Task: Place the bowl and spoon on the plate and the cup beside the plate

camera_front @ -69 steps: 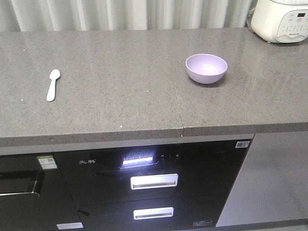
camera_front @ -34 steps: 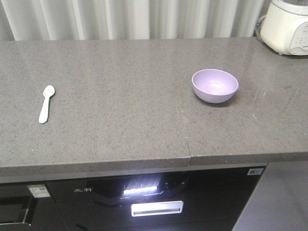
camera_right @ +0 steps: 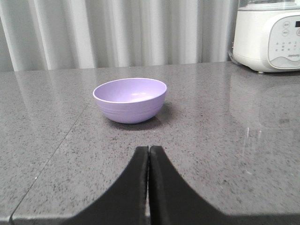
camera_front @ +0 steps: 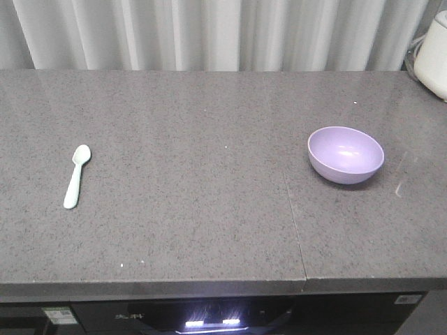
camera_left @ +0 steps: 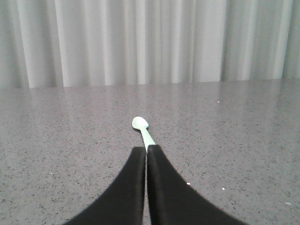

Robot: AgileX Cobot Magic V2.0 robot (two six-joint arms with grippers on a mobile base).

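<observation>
Left gripper (camera_left: 146, 150): jaws pressed together, nothing held, aimed at the spoon (camera_front: 77, 176), which lies flat on the left of the grey counter (camera_front: 209, 230) with its handle toward me. Right gripper (camera_right: 148, 151): likewise closed and empty, facing the bowl (camera_front: 346, 153). The bowl sits upright on the counter's right part, well apart from the spoon, with a white cooker (camera_right: 269, 35) behind it to the right.
</observation>
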